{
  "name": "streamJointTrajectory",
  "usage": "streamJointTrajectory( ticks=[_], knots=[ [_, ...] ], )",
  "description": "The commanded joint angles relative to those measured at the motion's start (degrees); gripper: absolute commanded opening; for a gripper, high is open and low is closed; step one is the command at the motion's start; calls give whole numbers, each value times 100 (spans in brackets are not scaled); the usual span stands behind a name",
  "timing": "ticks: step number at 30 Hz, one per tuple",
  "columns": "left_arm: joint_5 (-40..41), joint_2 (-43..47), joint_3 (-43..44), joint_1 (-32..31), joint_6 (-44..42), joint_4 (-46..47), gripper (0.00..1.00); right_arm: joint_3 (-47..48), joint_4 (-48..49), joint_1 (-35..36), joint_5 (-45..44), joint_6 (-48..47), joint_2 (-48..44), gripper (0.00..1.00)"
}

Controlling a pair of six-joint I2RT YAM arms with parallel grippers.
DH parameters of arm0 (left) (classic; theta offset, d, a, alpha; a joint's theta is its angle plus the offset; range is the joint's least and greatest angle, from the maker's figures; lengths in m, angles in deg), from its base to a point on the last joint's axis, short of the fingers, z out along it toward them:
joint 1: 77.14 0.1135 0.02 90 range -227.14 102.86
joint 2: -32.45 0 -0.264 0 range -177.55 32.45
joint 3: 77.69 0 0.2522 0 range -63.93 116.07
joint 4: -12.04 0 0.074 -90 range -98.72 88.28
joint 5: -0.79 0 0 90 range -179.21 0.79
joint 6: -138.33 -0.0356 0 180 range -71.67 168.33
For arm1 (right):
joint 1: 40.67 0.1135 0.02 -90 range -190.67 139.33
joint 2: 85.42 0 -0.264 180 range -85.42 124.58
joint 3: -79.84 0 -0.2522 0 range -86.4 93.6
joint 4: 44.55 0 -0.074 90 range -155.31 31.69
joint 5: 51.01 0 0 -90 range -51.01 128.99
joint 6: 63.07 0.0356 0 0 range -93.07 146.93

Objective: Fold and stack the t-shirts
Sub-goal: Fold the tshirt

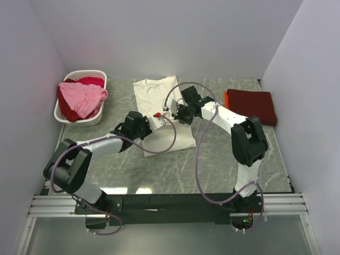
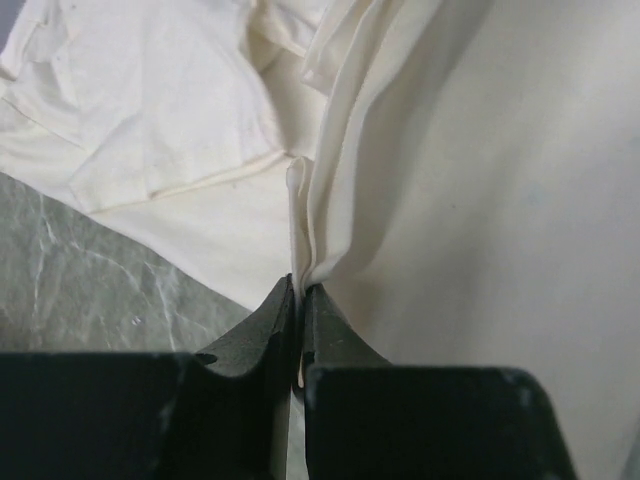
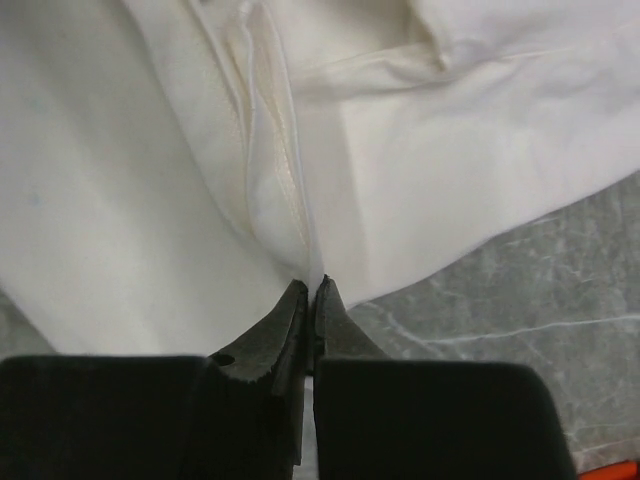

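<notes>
The large cream-white t-shirt (image 1: 159, 101) lies on the green marble table (image 1: 228, 159), partly folded. My left gripper (image 1: 142, 123) is shut on a fold of its cloth (image 2: 300, 240); the cloth runs between the pads. My right gripper (image 1: 180, 112) is shut on a hemmed edge of the same shirt (image 3: 280, 200). Both grippers hold the shirt near its middle, close together. A folded dark red t-shirt (image 1: 252, 105) lies at the right back. Pink (image 1: 82, 98) and red (image 1: 90, 81) shirts sit in the basket.
A white slatted basket (image 1: 101, 77) stands at the back left by the wall. An orange edge (image 1: 226, 98) shows beside the dark red shirt. White walls close in the table on three sides.
</notes>
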Motion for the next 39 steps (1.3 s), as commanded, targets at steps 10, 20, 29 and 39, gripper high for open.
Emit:
streamJointTrajectory(
  ticks=[10,20,29,39],
  knots=[
    [-703,-940,809,657,-23,680,1,1729,-250,-207,-293,544,1151,0],
    [-940,-1398,1468,877,-181,408,1,2441,-382,-260,-416,773,1697,0],
    [324,-899,1224,956,713,1485,60,2879,673,-497,-1436,2257,1680,66],
    [-1634,1659,222,615,-338,-337,69,1258,-1635,-1412,2474,-1742,-294,69]
  ],
)
